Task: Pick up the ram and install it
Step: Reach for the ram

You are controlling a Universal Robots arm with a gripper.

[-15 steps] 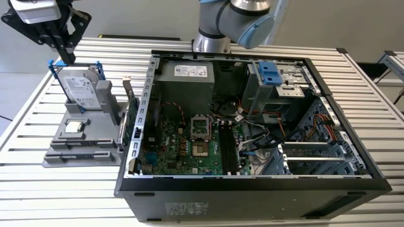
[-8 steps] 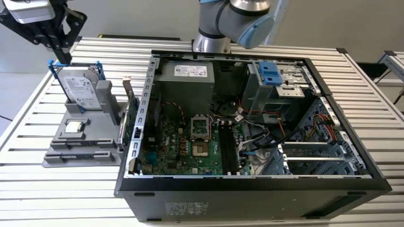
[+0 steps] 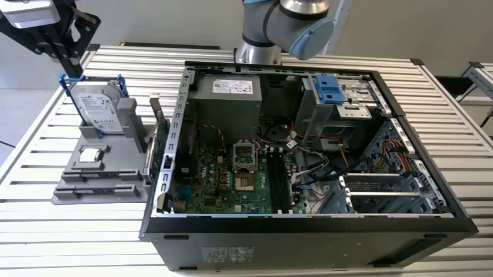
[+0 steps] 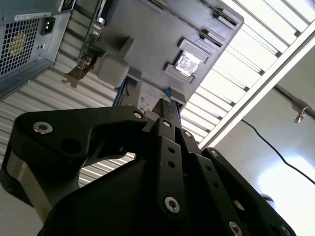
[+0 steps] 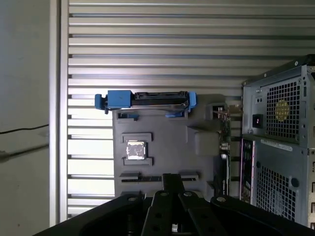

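The ram [image 3: 161, 144] is a thin stick standing on edge in the long narrow slots at the near end of the grey holder [image 3: 77, 193]; the first wrist view shows it edge-on [image 5: 225, 147]. My black gripper [image 3: 73, 68] hangs above the far end of the holder, over the blue-framed hard drive [image 3: 99, 109], well away from the ram. In both wrist views its fingers [image 5: 172, 178] [image 4: 165, 105] meet in the middle with nothing between them.
The open computer case [image 3: 308, 228] lies on the slatted table [image 3: 85, 236], motherboard [image 3: 231, 173] facing up. A small silver CPU chip [image 3: 91, 154] [image 5: 136, 150] sits in the holder. The arm's base [image 3: 258, 55] stands behind the case.
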